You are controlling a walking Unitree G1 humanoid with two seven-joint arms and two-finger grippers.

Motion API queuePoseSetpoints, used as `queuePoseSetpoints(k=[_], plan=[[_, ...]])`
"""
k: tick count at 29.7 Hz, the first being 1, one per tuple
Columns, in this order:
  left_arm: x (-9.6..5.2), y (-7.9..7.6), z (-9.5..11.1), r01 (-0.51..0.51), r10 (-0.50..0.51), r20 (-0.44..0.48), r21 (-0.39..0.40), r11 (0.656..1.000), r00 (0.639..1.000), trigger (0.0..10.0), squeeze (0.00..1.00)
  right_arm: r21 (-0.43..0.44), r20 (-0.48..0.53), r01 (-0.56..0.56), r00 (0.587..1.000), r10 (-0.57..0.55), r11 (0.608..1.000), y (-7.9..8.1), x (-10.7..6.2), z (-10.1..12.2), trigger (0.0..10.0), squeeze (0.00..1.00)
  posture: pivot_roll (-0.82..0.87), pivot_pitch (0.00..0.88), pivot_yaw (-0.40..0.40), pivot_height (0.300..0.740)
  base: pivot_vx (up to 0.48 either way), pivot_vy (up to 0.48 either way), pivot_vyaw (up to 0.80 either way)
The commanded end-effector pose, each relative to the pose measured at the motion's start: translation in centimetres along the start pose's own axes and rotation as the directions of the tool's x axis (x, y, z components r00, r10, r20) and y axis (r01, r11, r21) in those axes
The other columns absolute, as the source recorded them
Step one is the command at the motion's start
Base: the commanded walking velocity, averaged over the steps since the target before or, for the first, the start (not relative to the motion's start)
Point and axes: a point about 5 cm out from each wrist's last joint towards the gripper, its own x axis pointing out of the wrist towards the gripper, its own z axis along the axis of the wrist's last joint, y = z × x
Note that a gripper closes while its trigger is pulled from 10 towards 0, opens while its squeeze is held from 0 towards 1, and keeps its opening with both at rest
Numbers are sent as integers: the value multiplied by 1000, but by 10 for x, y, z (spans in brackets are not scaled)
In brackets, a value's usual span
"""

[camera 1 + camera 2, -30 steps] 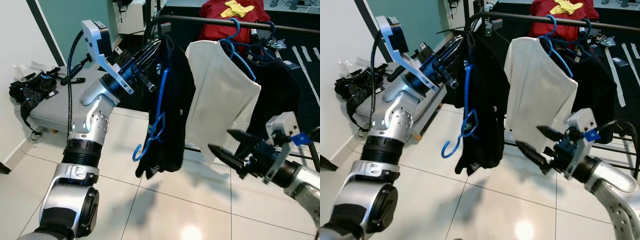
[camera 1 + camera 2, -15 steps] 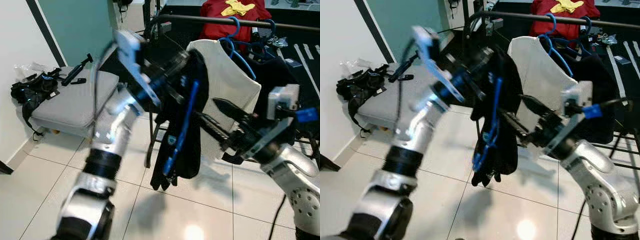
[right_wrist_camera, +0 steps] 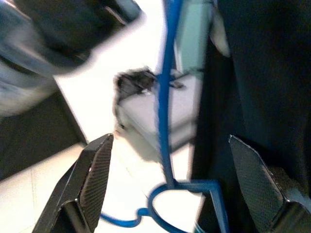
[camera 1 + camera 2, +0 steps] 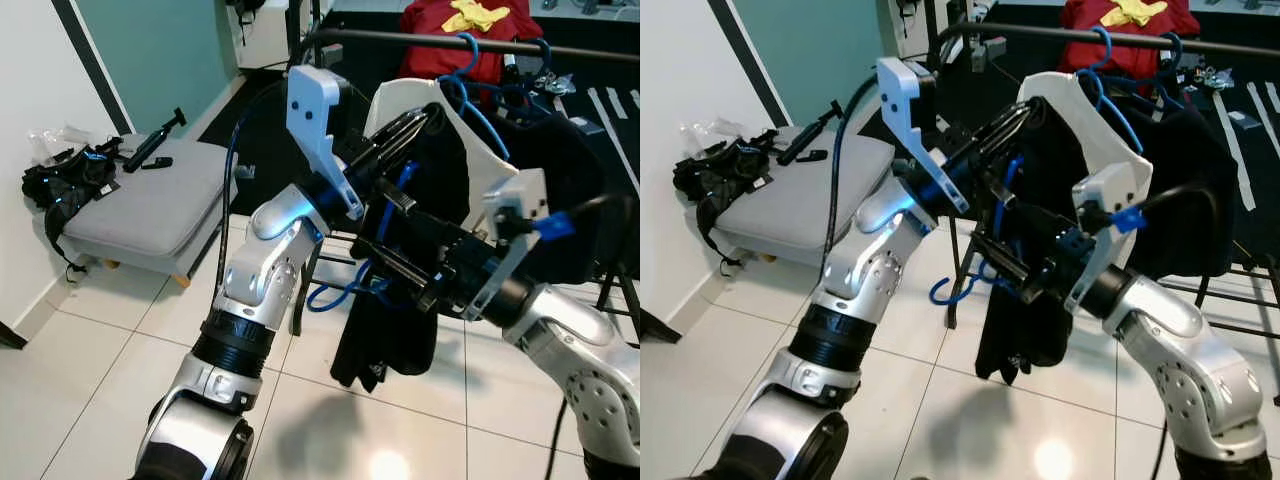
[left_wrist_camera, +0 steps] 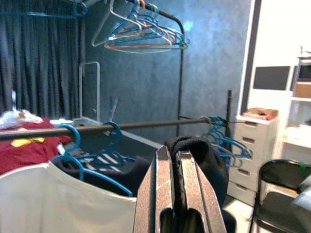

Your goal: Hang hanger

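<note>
The left gripper [image 4: 415, 125] is raised in front of the clothes rail [image 4: 420, 40], its two long black fingers pinched tight on a fold of the black garment [image 4: 400, 320], which hangs down from them in a long dark drape toward the tiled floor [image 4: 90, 400]. In the left wrist view the same fingers [image 5: 165, 194] lie pressed together with the dark cloth bunched over their tips, and the rail runs across just beyond them. The blue hanger [image 4: 345, 295] is a thin bright-blue wire piece; it dangles with the garment, upside down, its triangular frame running up along the cloth and its curved hook looping out at the bottom on the robot's left side of the drape, well below the rail and not hooked on it. The right gripper [image 4: 385, 265] reaches in from the right at the level of that lower part of the hanger, its fingers spread wide; in the right wrist view the blue wire [image 3: 167, 121] runs between the two open fingertips [image 3: 97, 170] without either touching it. Behind them a white shirt [image 4: 470, 150] hangs on another blue hanger on the rail, and a grey cushioned bench [image 4: 140, 205] stands by the wall on the left.
</note>
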Motion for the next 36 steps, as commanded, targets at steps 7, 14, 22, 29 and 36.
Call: queuePoseSetpoints(k=[7, 14, 22, 29, 36], plan=[[2, -6, 7, -21, 20, 25, 15, 1000, 999, 7412, 0, 65, -13, -24, 1000, 25, 998, 15, 12, -10, 10000, 0, -130, 179, 105, 740, 0, 0, 0], [2, -9, 8, -22, 21, 27, 7, 1000, 999, 7843, 0, 113, 43, -56, 998, 52, 992, 19, 14, -6, 3216, 0, -131, 177, 103, 740, 0, 0, 0], [-2, -10, 13, -20, 20, 36, -6, 1000, 999, 7725, 0, 123, 59, -59, 997, 52, 991, 18, 14, -5, 0, 0, -133, 175, 101, 740, 0, 0, 0], [-4, -11, 13, -13, 13, 31, -16, 1000, 999, 7529, 0, 144, 104, -71, 993, 56, 987, 18, 16, -2, 0, 0, -130, 174, 104, 740, 0, 0, 0], [-5, -11, 11, -19, 19, 21, -17, 1000, 1000, 7529, 0, 161, 138, -103, 987, 81, 982, 21, 14, 2, 0, 0, -129, 174, 105, 740, 0, 0, 0]])
